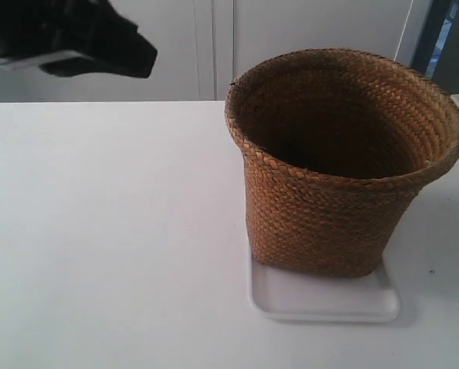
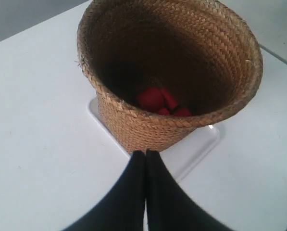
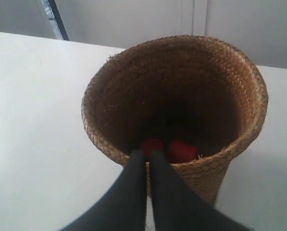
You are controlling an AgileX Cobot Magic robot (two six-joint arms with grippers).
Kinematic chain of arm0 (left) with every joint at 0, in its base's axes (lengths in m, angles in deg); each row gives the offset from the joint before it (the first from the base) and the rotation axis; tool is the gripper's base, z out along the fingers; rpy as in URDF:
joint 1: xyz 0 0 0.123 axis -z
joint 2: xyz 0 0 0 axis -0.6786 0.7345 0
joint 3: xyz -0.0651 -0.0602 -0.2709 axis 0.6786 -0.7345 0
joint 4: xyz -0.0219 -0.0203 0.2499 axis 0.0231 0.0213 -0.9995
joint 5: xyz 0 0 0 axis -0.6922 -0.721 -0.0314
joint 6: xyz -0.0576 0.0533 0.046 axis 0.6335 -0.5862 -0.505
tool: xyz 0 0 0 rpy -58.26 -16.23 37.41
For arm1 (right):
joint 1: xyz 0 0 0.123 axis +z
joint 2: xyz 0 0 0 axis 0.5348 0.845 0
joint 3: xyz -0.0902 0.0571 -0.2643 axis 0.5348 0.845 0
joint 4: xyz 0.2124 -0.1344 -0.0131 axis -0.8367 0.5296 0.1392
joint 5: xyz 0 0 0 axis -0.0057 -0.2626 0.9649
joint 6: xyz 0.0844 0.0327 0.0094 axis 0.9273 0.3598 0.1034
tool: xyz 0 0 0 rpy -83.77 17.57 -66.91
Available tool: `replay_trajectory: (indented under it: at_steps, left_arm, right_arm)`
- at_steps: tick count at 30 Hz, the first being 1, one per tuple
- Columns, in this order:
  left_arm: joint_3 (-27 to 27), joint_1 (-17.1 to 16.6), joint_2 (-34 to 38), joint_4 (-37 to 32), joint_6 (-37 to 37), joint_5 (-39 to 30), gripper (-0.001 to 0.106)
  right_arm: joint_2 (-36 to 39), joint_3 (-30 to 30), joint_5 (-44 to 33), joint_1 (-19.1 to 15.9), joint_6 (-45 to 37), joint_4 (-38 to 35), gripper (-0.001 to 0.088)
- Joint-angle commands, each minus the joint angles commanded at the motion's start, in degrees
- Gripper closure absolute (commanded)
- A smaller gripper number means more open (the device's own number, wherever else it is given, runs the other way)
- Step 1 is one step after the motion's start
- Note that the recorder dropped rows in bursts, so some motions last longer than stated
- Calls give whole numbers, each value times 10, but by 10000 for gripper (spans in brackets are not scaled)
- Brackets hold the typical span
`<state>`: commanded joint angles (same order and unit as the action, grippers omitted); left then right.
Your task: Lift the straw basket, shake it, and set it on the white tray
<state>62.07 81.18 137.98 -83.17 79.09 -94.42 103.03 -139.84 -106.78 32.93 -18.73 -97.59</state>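
Observation:
The straw basket (image 1: 337, 177) stands upright on the white tray (image 1: 321, 296), whose near edge sticks out under its base. In the left wrist view my left gripper (image 2: 145, 153) is shut and empty, its tips short of the basket (image 2: 133, 122) and the tray (image 2: 201, 144). In the right wrist view my right gripper (image 3: 147, 153) is shut with only a thin slit between its fingers. It holds nothing and hangs in front of the rim of the basket (image 3: 205, 173). The exterior view shows no gripper touching the basket.
Red pieces (image 2: 155, 98) lie at the basket's bottom, also seen as red pieces (image 3: 181, 150). A black arm (image 1: 98, 46) hangs at the exterior view's upper left, off the white table (image 1: 98, 231). White cabinet doors stand behind the table.

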Motion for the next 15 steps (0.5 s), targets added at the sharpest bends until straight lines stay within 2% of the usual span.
replay_trajectory:
  at_steps: [6,15]
  left_arm:
    - [-72,0,-70,0,0,10,1053]
    - [-81,0,-90,0,7,-12,1053]
  right_arm:
    - [-38,37,-58,0,0,-3,834]
    - [-38,37,-58,0,19,-5,834]
